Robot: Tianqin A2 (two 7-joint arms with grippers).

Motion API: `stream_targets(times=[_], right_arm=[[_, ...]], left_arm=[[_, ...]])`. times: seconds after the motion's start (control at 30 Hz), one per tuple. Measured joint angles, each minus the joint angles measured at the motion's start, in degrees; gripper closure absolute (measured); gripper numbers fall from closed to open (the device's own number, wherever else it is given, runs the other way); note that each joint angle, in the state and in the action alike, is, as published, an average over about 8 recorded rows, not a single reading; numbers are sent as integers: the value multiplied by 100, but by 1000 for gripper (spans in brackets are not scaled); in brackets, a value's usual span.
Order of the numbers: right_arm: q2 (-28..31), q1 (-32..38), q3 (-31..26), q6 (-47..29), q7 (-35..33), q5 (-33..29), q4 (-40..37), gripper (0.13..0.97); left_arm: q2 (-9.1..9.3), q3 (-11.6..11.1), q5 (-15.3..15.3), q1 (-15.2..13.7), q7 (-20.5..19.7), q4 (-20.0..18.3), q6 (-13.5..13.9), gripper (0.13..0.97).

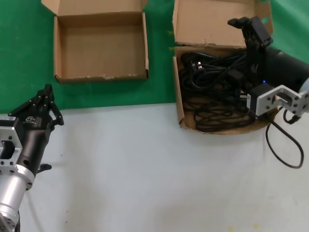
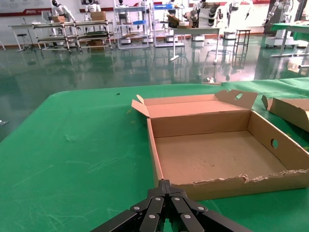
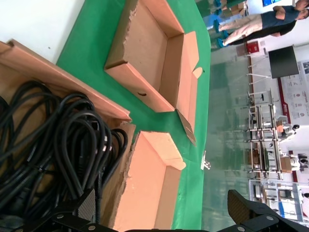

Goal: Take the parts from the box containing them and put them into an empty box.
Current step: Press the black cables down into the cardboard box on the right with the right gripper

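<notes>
Head view: tangled black cords [image 1: 217, 92] in holed-flap box [image 1: 179, 104]; right end effector [image 1: 248, 24] spread, left end effector [image 1: 47, 92] clenched

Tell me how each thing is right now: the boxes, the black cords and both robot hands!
Smaller square brown cardboard box: open, empty, flap folded back.
Larger brown cardboard box: open, flap up, holding cords.
Thin black power cords: coiled, tangled in a heap inside the larger box.
Left gripper: fingers shut, empty, near the smaller box.
Right gripper: fingers spread open, empty, above the larger box.
</notes>
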Motion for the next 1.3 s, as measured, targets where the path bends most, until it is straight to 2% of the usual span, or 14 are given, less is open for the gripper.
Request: stream_targets(times=[0.57,1.3], right_arm=[[180,-381,0,-72,121,1,161,129],[-277,-356,0,-128,-83,1,-414,148]], left_arm=[[0,0,0,0,0,0,0,952],[0,0,1,0,0,0,0,952]])
